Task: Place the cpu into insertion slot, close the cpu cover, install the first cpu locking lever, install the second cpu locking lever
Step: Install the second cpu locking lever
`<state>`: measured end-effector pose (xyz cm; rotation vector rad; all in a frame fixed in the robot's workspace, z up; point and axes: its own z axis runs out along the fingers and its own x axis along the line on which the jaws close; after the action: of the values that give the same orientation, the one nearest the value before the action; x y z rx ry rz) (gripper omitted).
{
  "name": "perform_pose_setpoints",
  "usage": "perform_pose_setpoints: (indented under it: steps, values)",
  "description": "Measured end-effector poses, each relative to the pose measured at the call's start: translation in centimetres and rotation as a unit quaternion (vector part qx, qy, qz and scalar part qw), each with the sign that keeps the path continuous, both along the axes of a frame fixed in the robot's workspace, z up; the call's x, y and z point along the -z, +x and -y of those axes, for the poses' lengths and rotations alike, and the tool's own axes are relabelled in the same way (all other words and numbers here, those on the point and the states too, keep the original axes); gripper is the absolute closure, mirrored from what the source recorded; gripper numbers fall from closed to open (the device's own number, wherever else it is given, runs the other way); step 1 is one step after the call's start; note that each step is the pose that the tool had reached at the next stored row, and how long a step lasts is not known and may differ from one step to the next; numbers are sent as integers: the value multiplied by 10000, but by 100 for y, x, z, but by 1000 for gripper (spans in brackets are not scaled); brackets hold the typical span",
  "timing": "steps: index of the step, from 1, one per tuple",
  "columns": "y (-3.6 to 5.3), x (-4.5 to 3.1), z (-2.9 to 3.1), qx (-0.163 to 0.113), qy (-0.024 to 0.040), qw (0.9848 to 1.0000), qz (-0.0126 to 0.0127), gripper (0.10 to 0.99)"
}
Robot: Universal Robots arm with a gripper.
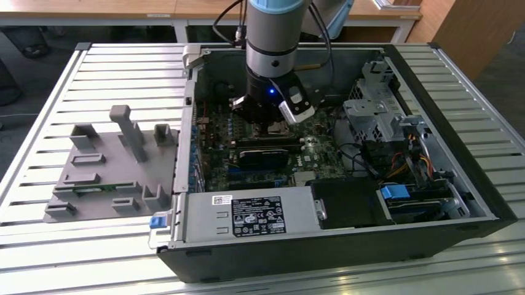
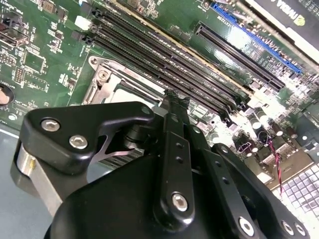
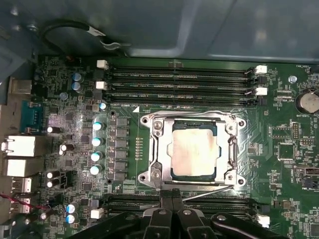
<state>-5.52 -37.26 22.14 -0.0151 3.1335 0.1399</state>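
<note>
**Chip sits in its socket, cover shut over it**

In the first wrist view the gripper (image 3: 172, 203) has its black fingers pressed together, holding nothing, right at the edge of the insertion slot (image 3: 192, 149). Just past it the cpu (image 3: 193, 152) lies flat in that slot (its silver face shows). The cpu cover (image 3: 230, 144) lies down around it. Farther off run long black memory slots (image 3: 179, 82).

In the exterior view the arm (image 1: 275, 43) reaches down into the open computer case (image 1: 459, 203).

Silvery-grey cpu (image 3: 193, 153), silver cpu cover (image 3: 158, 149), green circuit board (image 3: 279, 149), black memory slots (image 3: 179, 82), black tool (image 3: 172, 201)
</note>
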Motion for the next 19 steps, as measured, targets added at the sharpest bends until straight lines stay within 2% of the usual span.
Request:
perform_pose_setpoints:
  steps: [7,12,19]
  values:
    - [-56,22,33,2,185,9998,0,980]
    - [-63,77,34,4,246,9997,0,980]
    - [-76,84,108,8,429,9991,0,980]
